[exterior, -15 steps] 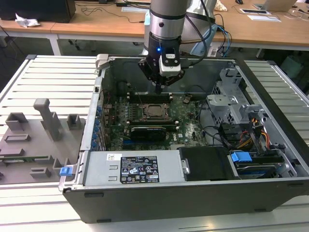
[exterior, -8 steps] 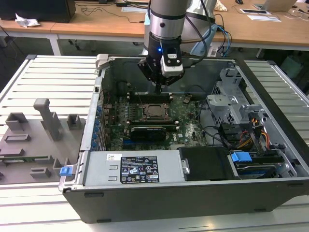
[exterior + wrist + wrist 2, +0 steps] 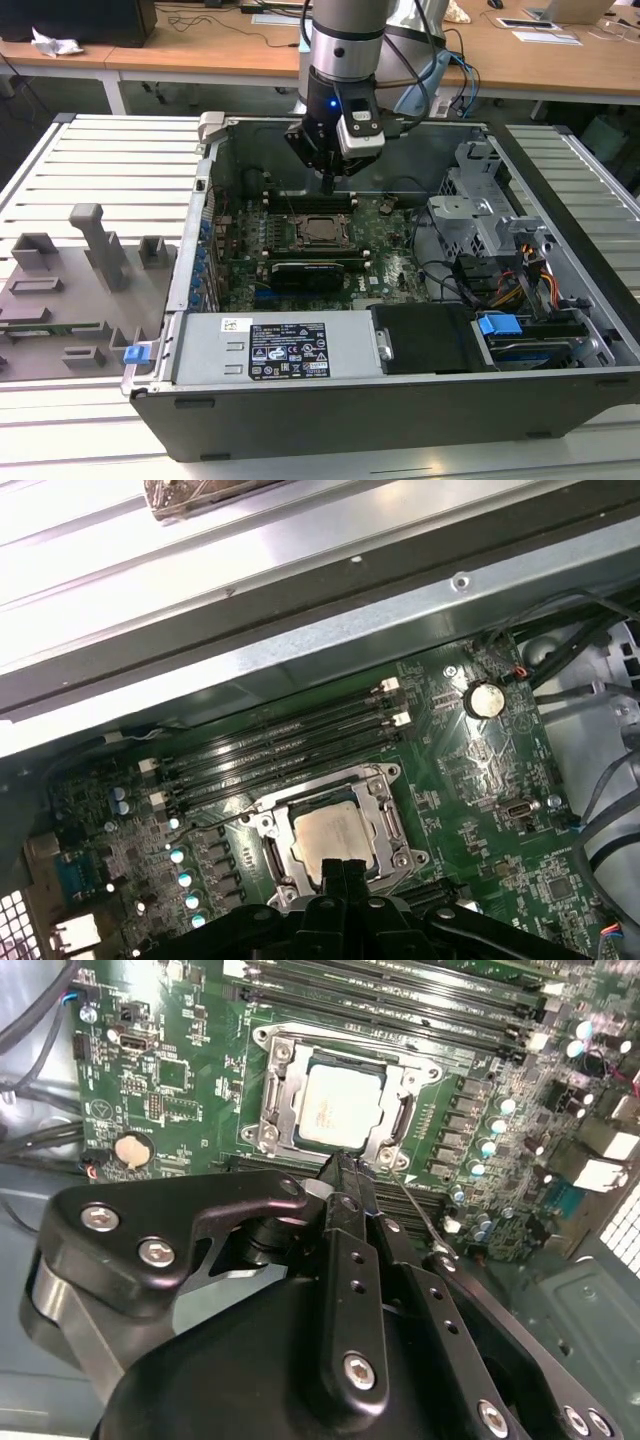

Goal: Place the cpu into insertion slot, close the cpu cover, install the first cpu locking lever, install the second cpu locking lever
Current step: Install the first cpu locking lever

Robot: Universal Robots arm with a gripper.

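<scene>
The cpu, a silvery square chip, lies flat in the insertion slot at the middle of the green motherboard. The cpu cover, a thin metal frame, lies down around the chip. A thin wire locking lever sticks out from the socket's side, raised off the board. My gripper hangs just above the socket's edge nearest the case's back wall, shut, with nothing between its black fingers.
Long black memory slots run beside the socket. A black graphics card lies in front of it, then the power supply. A metal drive cage and cables fill the exterior view's right. Grey fixtures stand outside the case.
</scene>
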